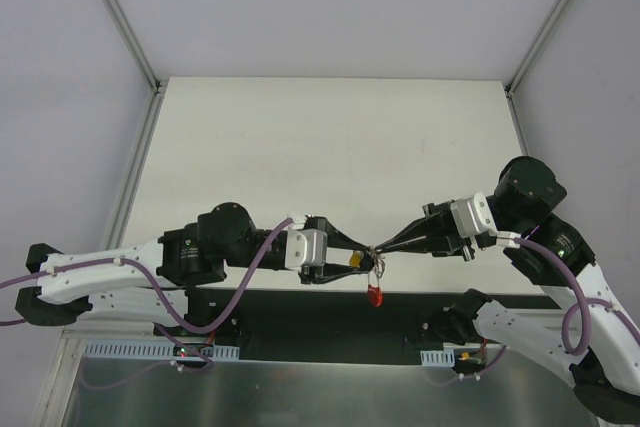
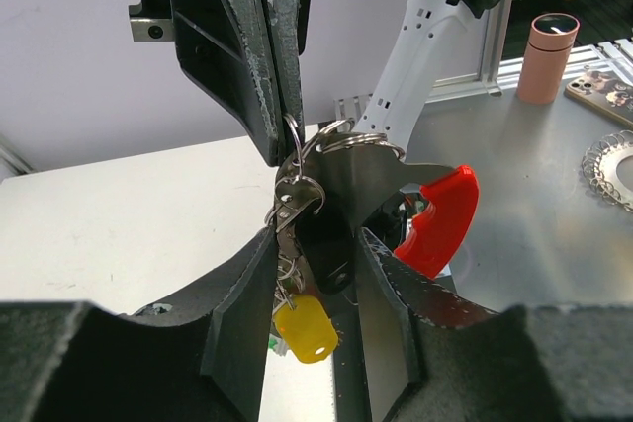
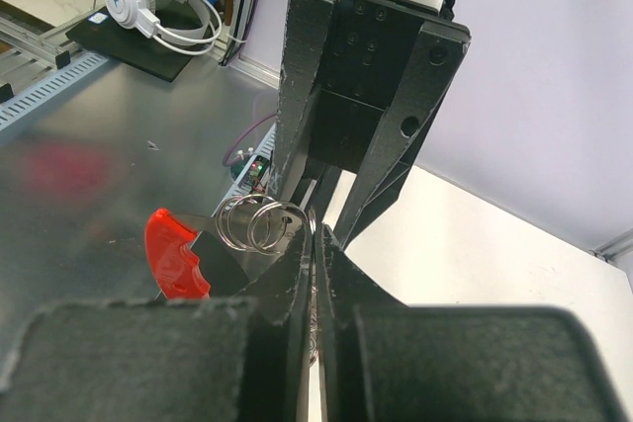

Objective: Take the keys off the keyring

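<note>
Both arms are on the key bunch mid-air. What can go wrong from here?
1. The right gripper is shut on the thin keyring at its very tips, so a pull could slip it free.
2. The left gripper stands open around several keys at once. Closing may clamp the bunch, not one key.
3. The red key dangles high over the table, so a dropped bunch would fall onto it.
</note>
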